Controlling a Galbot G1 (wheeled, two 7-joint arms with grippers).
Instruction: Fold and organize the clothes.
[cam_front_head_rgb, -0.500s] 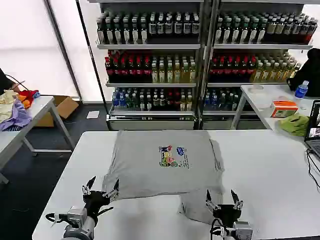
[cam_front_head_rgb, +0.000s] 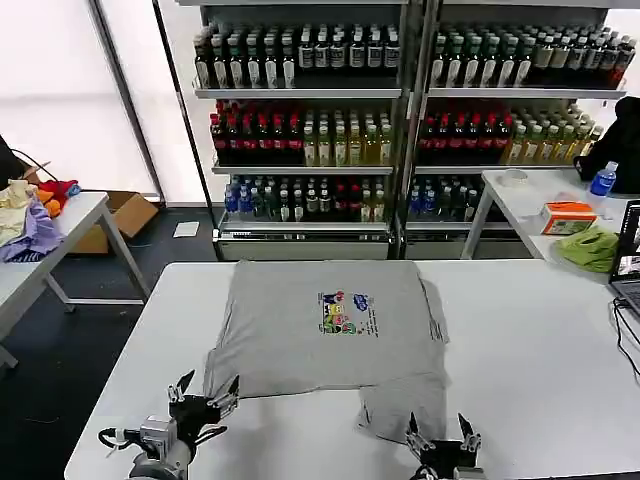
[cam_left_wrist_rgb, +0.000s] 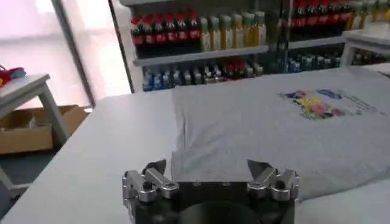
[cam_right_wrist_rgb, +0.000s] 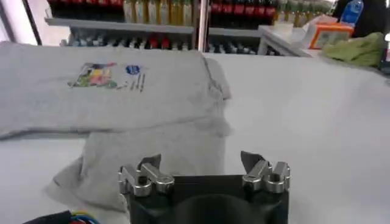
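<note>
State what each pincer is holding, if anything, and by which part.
Nothing is held. The left pincer and the right pincer are both open, near the grey T-shirt's front edge.

A wide white tabletop (cam_front_head_rgb: 540, 360) fills the foreground. Behind it stand tall metal shelves (cam_front_head_rgb: 410, 130) packed with rows of drink bottles (cam_front_head_rgb: 300, 140). Bright white translucent window panels (cam_front_head_rgb: 60, 90) line the left wall above a dark floor (cam_front_head_rgb: 60, 350), where a brown cardboard box (cam_front_head_rgb: 125, 215) sits beside a white side table (cam_front_head_rgb: 60, 240).
</note>
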